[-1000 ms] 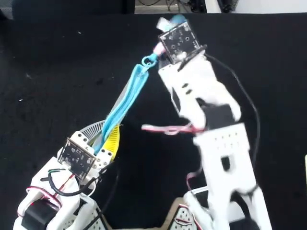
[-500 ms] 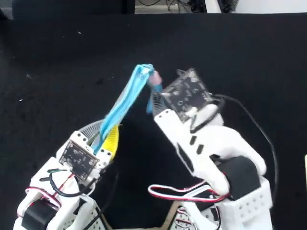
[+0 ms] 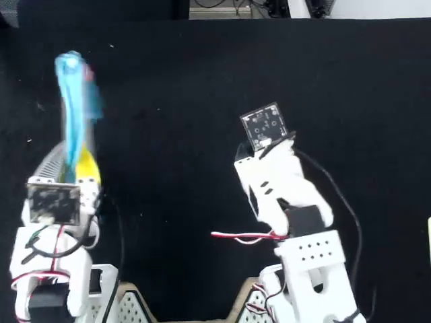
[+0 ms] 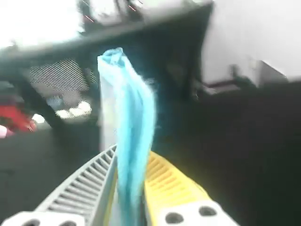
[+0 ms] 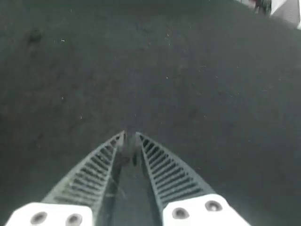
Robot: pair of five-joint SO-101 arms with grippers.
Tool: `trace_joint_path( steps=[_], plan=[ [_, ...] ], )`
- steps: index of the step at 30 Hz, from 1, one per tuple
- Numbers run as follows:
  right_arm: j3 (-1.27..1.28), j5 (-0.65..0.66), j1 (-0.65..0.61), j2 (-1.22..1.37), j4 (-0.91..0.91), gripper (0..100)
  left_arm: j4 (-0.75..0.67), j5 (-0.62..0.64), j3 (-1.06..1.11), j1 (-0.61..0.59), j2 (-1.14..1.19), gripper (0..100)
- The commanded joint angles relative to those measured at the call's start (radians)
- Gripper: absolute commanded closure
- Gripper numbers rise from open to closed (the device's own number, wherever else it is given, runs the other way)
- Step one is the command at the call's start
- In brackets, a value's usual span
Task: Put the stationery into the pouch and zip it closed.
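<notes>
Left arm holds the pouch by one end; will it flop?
Probably not much: the pouch juts straight from the left gripper without drooping. Likely light, since a pinch at one end carries it.

Light-blue pouch (image 3: 73, 108), flattened to a narrow strip, seen edge-on, held up off the table (image 3: 202, 81), gripped at its lower end by the left gripper (image 3: 73, 156), upper end blurred

This looks like a robotics lab bench rather than a home or shop. A table (image 3: 168, 81) draped in black cloth carries two white arms (image 3: 296, 222) with a bare circuit board (image 3: 264, 126) and loose red-and-white wires (image 3: 242, 236). Dark cables (image 3: 222, 5) lie beyond its far edge.
</notes>
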Motion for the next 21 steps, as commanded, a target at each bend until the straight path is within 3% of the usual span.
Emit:
trace_joint_path(
  steps=[1, 7, 14, 21],
  plan=[
    [0.065, -0.021, 0.014, -0.015, -0.106, 98.7, -0.133, -0.005, 0.019, -0.021, -0.008, 97],
    [0.173, -0.011, 0.028, -0.016, -0.238, 98.7, -0.232, -0.002, 0.082, -0.019, 0.089, 97],
    [0.245, -0.012, 0.028, -0.016, -0.351, 98.7, -0.35, -0.002, 0.061, -0.019, 0.473, 97],
    [0.248, -0.011, 0.026, -0.016, -0.356, 98.7, -0.282, 0.0, -0.326, -0.021, 0.832, 97]
  ],
)
